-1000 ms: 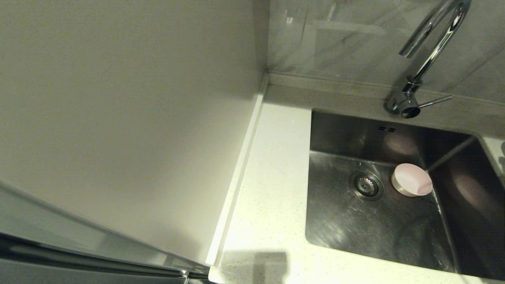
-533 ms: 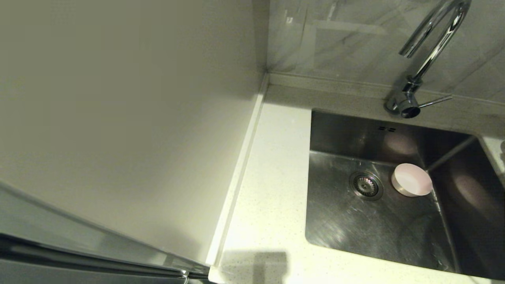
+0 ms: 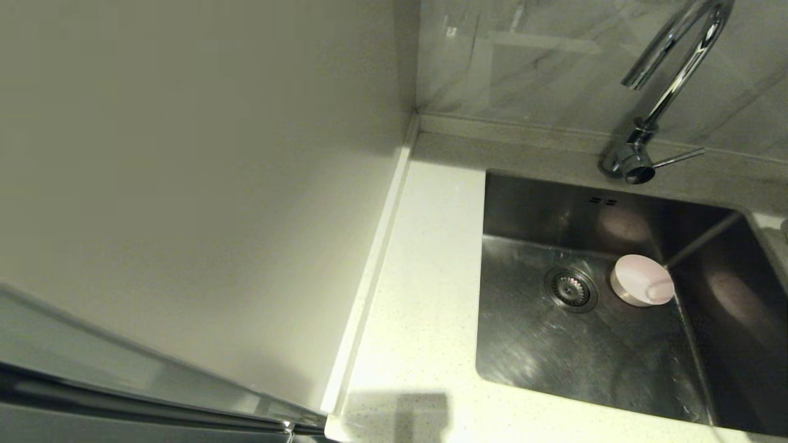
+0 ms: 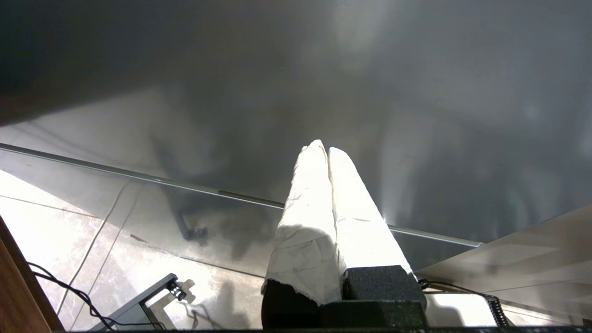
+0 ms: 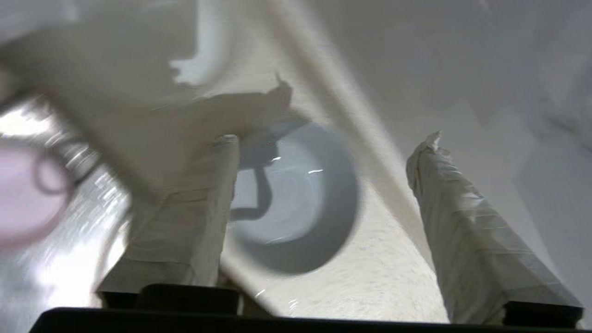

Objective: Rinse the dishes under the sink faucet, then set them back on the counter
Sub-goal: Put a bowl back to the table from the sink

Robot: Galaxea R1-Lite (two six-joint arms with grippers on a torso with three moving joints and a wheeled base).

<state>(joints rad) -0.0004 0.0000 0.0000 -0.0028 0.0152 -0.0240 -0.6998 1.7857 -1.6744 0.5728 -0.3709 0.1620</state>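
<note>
The pale pink bowl point(image 3: 642, 280) sits upright in the sink point(image 3: 554, 351), just right of the drain strainer point(image 3: 570, 288). It shows blurred in the right wrist view as the pink bowl point(image 5: 23, 194). The pale blue bowl point(image 5: 296, 203) rests on the speckled counter point(image 5: 379, 273) beside the sink. My right gripper point(image 5: 328, 138) hovers open over it, one finger point(image 5: 217, 185) across its rim, the other point(image 5: 444, 194) well clear. The mint-white bowl is partly in view, blurred, at the top left of the right wrist view. The faucet point(image 3: 671, 80) stands behind the sink. My left gripper point(image 4: 327, 147) is shut and empty, parked low away from the counter.
A plain off-white panel point(image 3: 184, 184) rises left of the counter strip point(image 3: 425, 277). The raised back edge point(image 3: 523, 132) and a marbled wall run behind the sink. The faucet lever point(image 3: 680, 159) points right. Neither arm shows in the head view.
The pink bowl has not moved. A shadow has spread over the counter at the sink's far right corner.
</note>
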